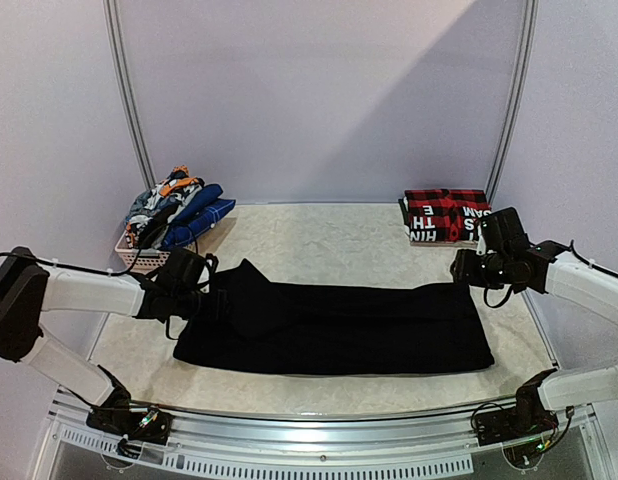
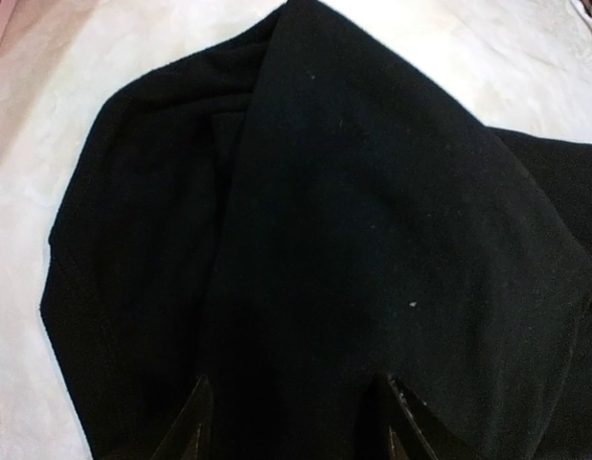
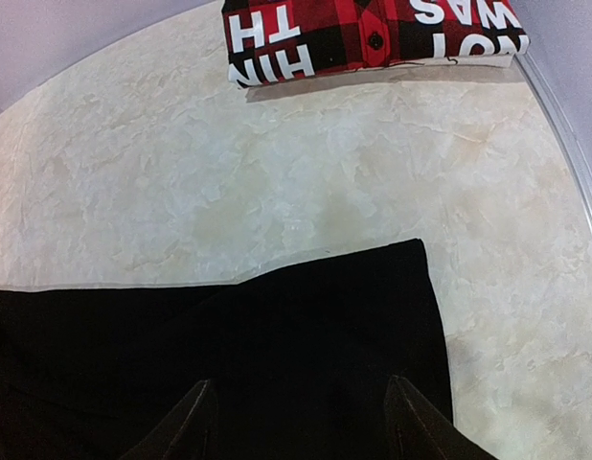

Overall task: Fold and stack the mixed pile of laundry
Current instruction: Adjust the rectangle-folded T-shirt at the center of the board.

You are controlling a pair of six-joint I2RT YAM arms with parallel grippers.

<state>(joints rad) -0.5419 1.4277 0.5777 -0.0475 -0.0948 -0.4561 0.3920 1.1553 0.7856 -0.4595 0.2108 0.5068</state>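
**Black trousers laid across the table, jaws at both ends**

The black trousers (image 1: 339, 325) lie in a long flat band across the near half of the table (image 1: 319, 235), running almost from its left edge to its right edge. At their left end the cloth is bunched and folded over itself. There the left jaws stand apart over the fabric. Black tips against black cloth make it impossible to tell whether any fold is pinched between them. The right jaws are apart above the trousers' right end, with the cloth lying flat on the table beneath them.

At the far left corner a pale basket (image 1: 139, 258) holds the mixed laundry pile (image 1: 179, 210). Blue, orange, grey and dark pieces are heaped together, and the single garments are hard to separate. At the far right corner lies a folded red-and-black plaid garment (image 1: 446, 213) with white block lettering. In the right wrist view "TH", "HIN" and "WAS" can be read. The remaining letters are cut by the folds and the frame edge.
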